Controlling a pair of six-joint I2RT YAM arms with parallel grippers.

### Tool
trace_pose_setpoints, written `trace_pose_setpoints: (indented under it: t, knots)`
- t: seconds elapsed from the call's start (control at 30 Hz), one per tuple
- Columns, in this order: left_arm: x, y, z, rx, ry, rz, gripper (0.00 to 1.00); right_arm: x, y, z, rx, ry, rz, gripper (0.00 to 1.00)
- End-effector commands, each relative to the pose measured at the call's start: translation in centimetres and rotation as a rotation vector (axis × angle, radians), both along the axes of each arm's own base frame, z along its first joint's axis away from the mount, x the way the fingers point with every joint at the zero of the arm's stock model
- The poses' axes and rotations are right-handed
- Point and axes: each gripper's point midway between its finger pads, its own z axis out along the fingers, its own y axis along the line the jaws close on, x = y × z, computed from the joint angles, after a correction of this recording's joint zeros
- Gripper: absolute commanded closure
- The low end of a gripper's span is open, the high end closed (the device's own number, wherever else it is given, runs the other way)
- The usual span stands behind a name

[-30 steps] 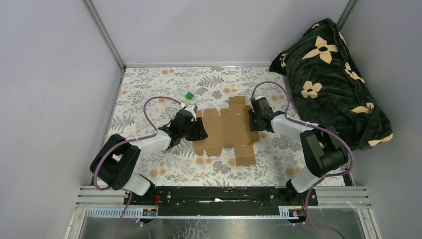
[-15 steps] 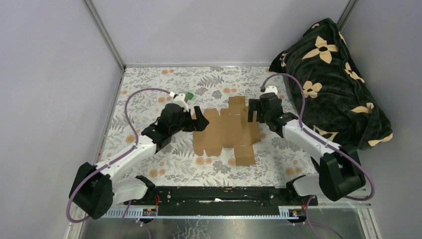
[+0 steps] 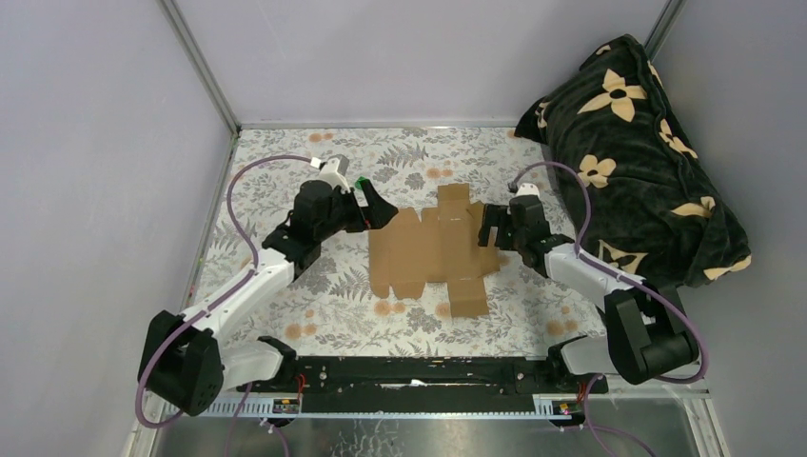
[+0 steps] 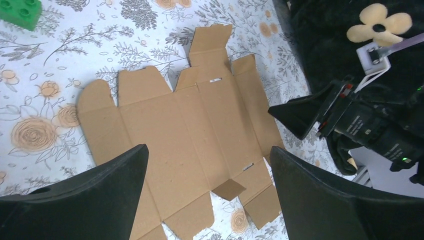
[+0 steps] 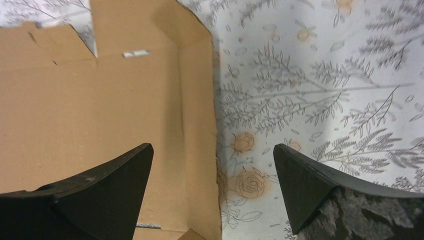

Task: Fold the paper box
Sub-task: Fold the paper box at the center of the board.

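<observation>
Left pincer [image 4: 207,149], right pincer [image 5: 212,146] agape flanking paper box [image 3: 433,249]; green block [image 4: 20,12] near.

the paper box [image 3: 433,249] is a thin, plain brown die-cut cardboard sheet, unfolded and lying flat at the centre of the top view. creases divide it into panels. rounded flaps line its left side, a narrow flap juts upward, and a square flap sticks out at its lower right.

Floral table [image 3: 276,162]: paper box [image 3: 433,249], green brick [image 4: 20,12]
</observation>
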Motion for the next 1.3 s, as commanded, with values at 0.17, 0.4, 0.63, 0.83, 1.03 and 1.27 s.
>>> trace_pose_setpoints:
  t: [0.17, 0.4, 0.63, 0.83, 1.03, 1.27]
  knots:
    - [1.5, -0.9, -3.4, -0.034, 0.031, -0.035, 0.02, 1.6, 0.0, -0.2, 0.123, -0.04, -0.059, 0.02]
    - [2.0, -1.0, -6.8, 0.021, 0.088, -0.051, 0.17, 2.0, 1.6, -2.0, 0.168, -0.017, 0.001, 0.24]
    - [2.1, -1.5, -8.7, 0.037, 0.127, -0.077, 0.37, 2.4, 2.1, -2.6, 0.176, 0.003, 0.028, 0.33]
    - [2.1, -1.8, -9.7, 0.033, 0.145, -0.092, 0.39, 2.5, 2.7, -3.1, 0.185, 0.02, 0.055, 0.38]
    - [2.1, -1.9, -10.1, 0.034, 0.148, -0.099, 0.39, 2.7, 3.2, -3.6, 0.199, 0.032, 0.074, 0.54]
    - [2.1, -2.0, -10.6, 0.032, 0.154, -0.107, 0.4, 3.2, 3.3, -3.1, 0.178, 0.034, 0.096, 0.7]
